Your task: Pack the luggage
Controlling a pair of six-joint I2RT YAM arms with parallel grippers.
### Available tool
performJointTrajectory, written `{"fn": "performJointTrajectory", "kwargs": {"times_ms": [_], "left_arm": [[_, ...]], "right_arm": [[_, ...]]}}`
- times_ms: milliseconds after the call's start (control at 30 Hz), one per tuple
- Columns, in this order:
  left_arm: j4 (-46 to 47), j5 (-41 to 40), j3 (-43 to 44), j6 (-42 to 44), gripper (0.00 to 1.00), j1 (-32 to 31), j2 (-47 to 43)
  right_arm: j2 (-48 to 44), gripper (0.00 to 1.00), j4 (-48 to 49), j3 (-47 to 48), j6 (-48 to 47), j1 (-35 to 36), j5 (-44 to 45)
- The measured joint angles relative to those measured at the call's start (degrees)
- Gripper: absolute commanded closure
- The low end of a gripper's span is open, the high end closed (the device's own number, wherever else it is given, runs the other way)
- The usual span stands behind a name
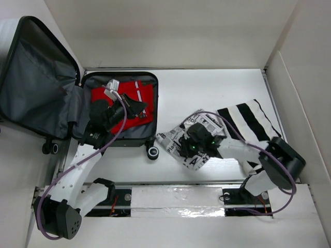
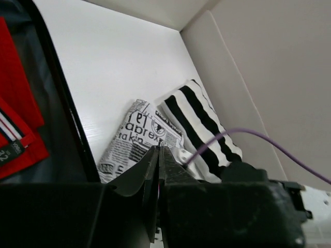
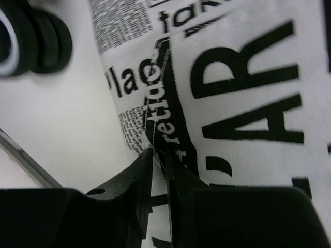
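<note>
The luggage (image 1: 83, 82) lies open at the back left, its grey-lined lid propped up to the left. A red garment (image 1: 139, 95) lies in its base and shows in the left wrist view (image 2: 15, 119). My left gripper (image 1: 135, 107) hovers over the red garment; its jaws (image 2: 158, 150) are shut with nothing between them. A newspaper-print garment (image 1: 173, 139) lies on the table right of the suitcase. My right gripper (image 1: 187, 150) rests on it, and its jaws (image 3: 159, 150) are pinched on a fold of this print cloth (image 3: 232, 77).
A black-and-white striped garment (image 1: 248, 120) lies right of the print cloth, partly under the right arm; it also shows in the left wrist view (image 2: 199, 116). A black caster wheel (image 3: 31, 31) of the suitcase is close to the print cloth. White walls box in the table.
</note>
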Motion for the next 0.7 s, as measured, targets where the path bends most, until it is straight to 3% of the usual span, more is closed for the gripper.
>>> {"fn": "performJointTrajectory", "kwargs": {"times_ms": [233, 400, 600, 700], "left_arm": [[4.42, 3.74, -4.11, -1.79, 1.0, 0.0, 0.02], [6.05, 3.91, -6.49, -3.02, 0.99, -0.22, 4.46], [7.93, -1.38, -6.71, -3.58, 0.84, -7.5, 10.05], [9.07, -4.42, -4.46, -3.48, 0.68, -11.23, 15.85]], "right_arm": [[17.44, 0.77, 6.14, 16.0, 0.57, -6.75, -2.12], [23.34, 0.77, 9.29, 22.67, 2.38, -15.15, 0.2], [23.12, 0.71, 9.14, 23.54, 2.25, -20.74, 1.18], [19.41, 0.65, 7.06, 22.84, 0.81, -19.93, 1.18]]}}
